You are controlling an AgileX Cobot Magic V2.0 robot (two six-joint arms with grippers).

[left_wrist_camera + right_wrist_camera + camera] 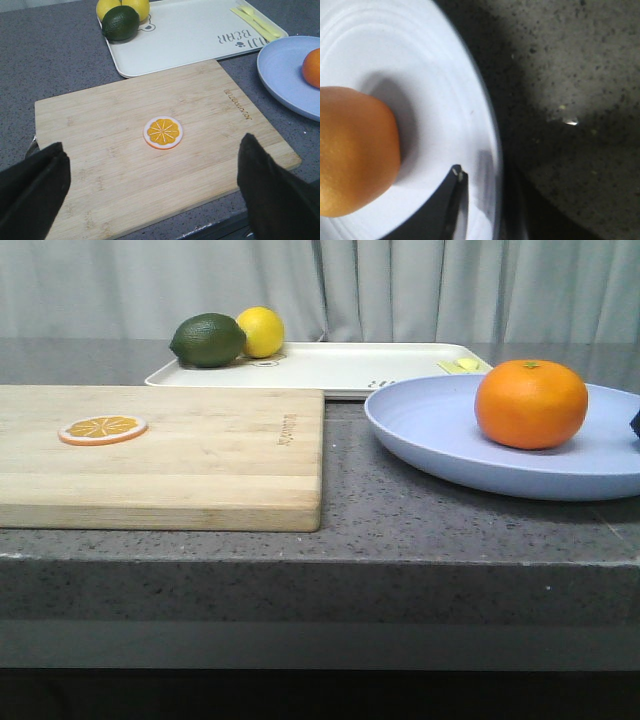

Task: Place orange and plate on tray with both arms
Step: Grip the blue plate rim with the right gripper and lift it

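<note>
The orange (531, 403) sits on the pale lavender plate (430, 430) at the right of the counter. Behind it lies the off-white tray (340, 365). My right gripper (487, 175) is at the plate's right rim: one finger (455, 200) lies on the plate's inner surface and the other is dark under the rim, but it is not yet shut on the plate. Only a dark bit of it (636, 423) shows in the front view. My left gripper (152, 141) hangs open above the near part of the cutting board, holding nothing, far from the plate (282, 70) and orange (312, 67).
A wooden cutting board (180, 450) with a flat orange slice (102, 428) fills the left. An avocado (208, 340) and two lemons (261, 331) rest on the tray's far left corner, and yellow utensils (462, 365) on its right end. The counter's front edge is close.
</note>
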